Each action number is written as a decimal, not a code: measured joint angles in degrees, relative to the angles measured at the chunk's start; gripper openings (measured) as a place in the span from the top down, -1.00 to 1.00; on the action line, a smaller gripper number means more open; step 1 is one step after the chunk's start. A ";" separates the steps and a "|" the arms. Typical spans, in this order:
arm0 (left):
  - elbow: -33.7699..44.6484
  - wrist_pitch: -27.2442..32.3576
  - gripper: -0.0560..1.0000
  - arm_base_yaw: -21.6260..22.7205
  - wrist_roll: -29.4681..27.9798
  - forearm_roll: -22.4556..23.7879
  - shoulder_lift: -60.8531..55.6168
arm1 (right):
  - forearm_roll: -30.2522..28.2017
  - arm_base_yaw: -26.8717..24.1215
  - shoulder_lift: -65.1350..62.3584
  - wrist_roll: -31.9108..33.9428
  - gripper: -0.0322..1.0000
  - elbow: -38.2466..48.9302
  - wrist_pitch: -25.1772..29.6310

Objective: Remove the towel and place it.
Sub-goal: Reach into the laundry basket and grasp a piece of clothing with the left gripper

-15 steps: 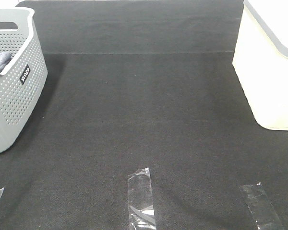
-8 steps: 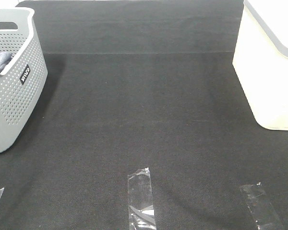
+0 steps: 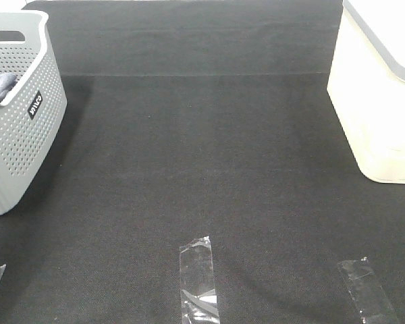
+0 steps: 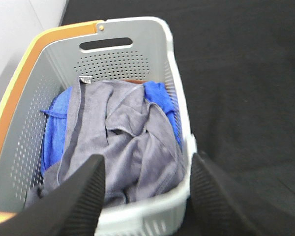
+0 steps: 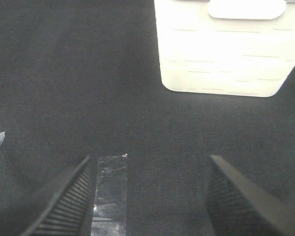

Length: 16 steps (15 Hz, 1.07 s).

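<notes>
here we are over the basket (image 4: 113, 66), and the left claw (image 4: 147, 158) hangs above it with its two black fingers (image 4: 83, 196) spread wide and nothing between them. the towel (image 4: 123, 142) lies crumpled inside the basket, on top of a bright blue cloth (image 4: 161, 98) that peeks out at both sides. from the high camera only a corner of it shows over the rim, far out on the left of the black mat (image 3: 202, 155).

the right claw (image 5: 148, 161) is spread too and empty. it hovers over the mat near a strip of clear tape (image 5: 110, 189), with the white bin (image 5: 221, 49) ahead of it.

so the step in hand, as we read it, is the reach and grab, with the reach already under way and the grab not yet begun. to do it well we'd come straight down on the raised fold in the middle of the grey heap (that ridge looks like the easiest bite), keeping both fingers inside the walls and off the rim. we'd pinch grey fabric only. go too deep or too far to one side and the blue cloth may come along. then we'd lift high, because there looks to be plenty of fabric and a trailing end could snag the rim or drag the basket.
</notes>
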 joint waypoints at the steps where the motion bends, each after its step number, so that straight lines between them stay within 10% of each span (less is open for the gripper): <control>1: -4.47 1.20 -0.08 0.00 -1.43 0.92 6.59 | 0.00 0.00 0.00 0.00 -0.27 0.00 0.00; 16: -66.00 21.14 -0.07 11.06 -3.72 3.90 70.07 | 0.00 0.00 0.00 0.00 -0.27 0.00 0.00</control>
